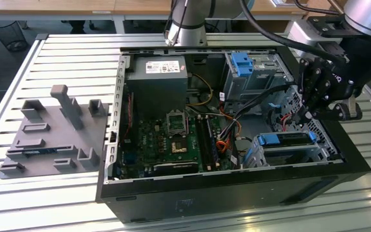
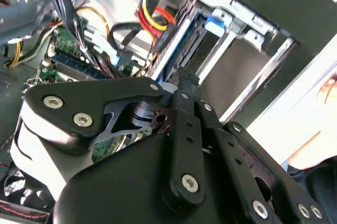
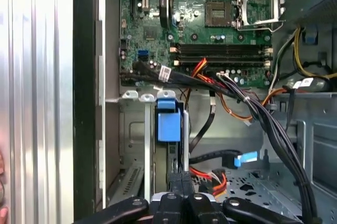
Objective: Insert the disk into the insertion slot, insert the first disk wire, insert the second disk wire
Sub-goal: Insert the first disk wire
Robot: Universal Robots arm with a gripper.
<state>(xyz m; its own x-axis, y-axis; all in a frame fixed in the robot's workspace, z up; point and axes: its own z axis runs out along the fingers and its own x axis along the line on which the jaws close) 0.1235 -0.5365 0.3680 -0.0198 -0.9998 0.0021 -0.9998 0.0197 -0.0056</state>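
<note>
Your gripper (image 3: pixel 181 179), jaws pinched shut at lower centre of the first wrist view, hovered beside the disk (image 3: pixel 169 124) in the insertion slot (image 3: pixel 132 145); slow, square pushes probably suited you.

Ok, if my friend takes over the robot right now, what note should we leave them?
Gripper: shut, with its tips close to one end of the disk.
The disk sits in the insertion slot, with its blue carrier showing.
Done: the disk looks inserted.
Left: the two wire steps. A blue-tipped cable lies loose beside the slot.
</note>
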